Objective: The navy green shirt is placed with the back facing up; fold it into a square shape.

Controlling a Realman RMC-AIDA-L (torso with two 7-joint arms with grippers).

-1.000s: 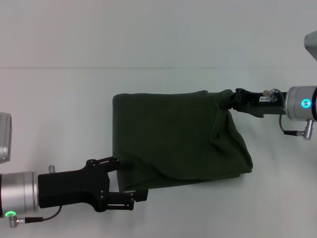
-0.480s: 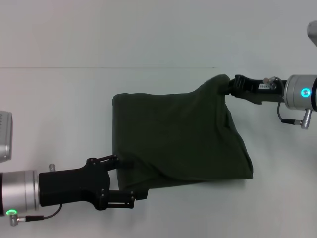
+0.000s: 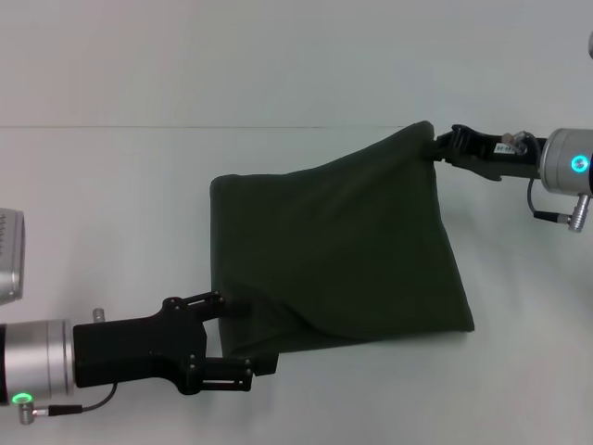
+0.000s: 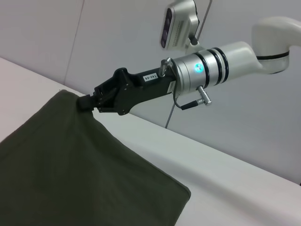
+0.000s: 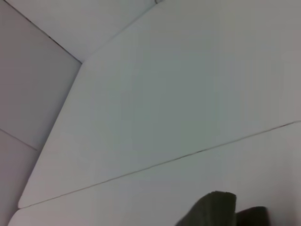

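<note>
The navy green shirt lies folded on the white table, plain side up, with no lettering showing. My right gripper is shut on its far right corner and holds that corner lifted above the table; the same grip shows in the left wrist view. My left gripper is at the shirt's near left corner, with one finger above the cloth edge and one below. A bit of the shirt shows in the right wrist view.
The white table has a seam line running across it behind the shirt. A camera unit is mounted on the right arm.
My right gripper has risen and moved away to the right with the shirt's far right corner, pulling that side taut. The left arm has stayed put.
</note>
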